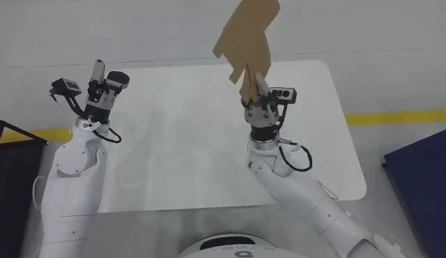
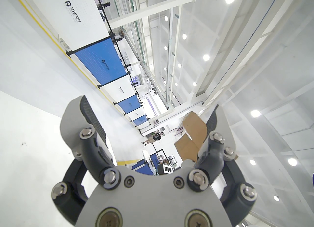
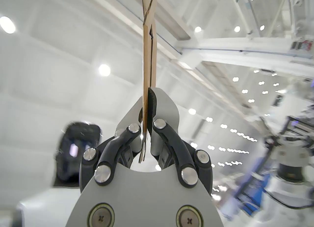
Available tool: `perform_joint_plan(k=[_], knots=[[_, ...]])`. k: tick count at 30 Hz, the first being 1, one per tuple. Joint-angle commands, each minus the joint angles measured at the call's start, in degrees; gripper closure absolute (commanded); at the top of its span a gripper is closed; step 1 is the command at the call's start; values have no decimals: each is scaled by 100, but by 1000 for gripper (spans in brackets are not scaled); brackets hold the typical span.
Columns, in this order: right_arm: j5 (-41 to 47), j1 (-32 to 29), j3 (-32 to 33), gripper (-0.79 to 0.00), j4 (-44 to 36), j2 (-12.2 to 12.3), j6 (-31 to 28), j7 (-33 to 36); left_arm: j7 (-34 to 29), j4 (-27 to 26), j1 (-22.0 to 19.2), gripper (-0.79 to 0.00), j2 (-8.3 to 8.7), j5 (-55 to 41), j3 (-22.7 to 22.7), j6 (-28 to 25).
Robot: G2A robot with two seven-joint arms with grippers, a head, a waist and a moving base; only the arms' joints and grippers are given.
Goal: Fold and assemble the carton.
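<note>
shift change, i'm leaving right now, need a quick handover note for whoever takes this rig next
Right pincer: shut on the lower edge of the carton, holding it upright in the air over the far part of the white table.
Left pincer: open and empty, pointing up near the table's far left corner, apart from the carton.
Done: carton is off the table and in a grasp.
Left: it is a flat blank, with no flap folded. Open it out, fold the flaps, assemble.

Matt brown cardboard carton (image 1: 247,38), smooth matt white table (image 1: 181,139), ribbed black rubbery pads (image 2: 93,120) on satin grey metal jaws
</note>
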Motion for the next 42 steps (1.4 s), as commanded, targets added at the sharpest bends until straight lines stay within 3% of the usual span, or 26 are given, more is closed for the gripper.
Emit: perform_joint_plan(k=[1,3,5,8,12,18,33,35,38,42], knots=[[2819,-120,151,0,65,-61,974,1210,0,0,0,-785,0,0,0,0],[3731,-209,219,0,227,-128,1819,1914,0,0,0,-785,0,0,0,0],[4811,-327,226,0,186,-216,2647,2106,0,0,0,-785,0,0,0,0],[6113,-461,250,0,38,-317,3679,1949,0,0,0,-785,0,0,0,0],[6890,-593,317,0,-188,-391,4368,1712,0,0,0,-785,0,0,0,0],[6815,-763,477,0,-448,-420,4673,1470,0,0,0,-785,0,0,0,0],[6815,-763,477,0,-448,-420,4673,1470,0,0,0,-785,0,0,0,0],[6391,-772,552,0,-347,-391,4621,1181,-27,-7,15,-785,0,29,21,51],[6640,-967,642,0,-524,-332,5118,39,-687,-37,48,-785,26,4,104,239],[6207,-1366,981,0,-850,-142,5938,-1325,-2873,42,39,-785,152,-689,-30,845]])
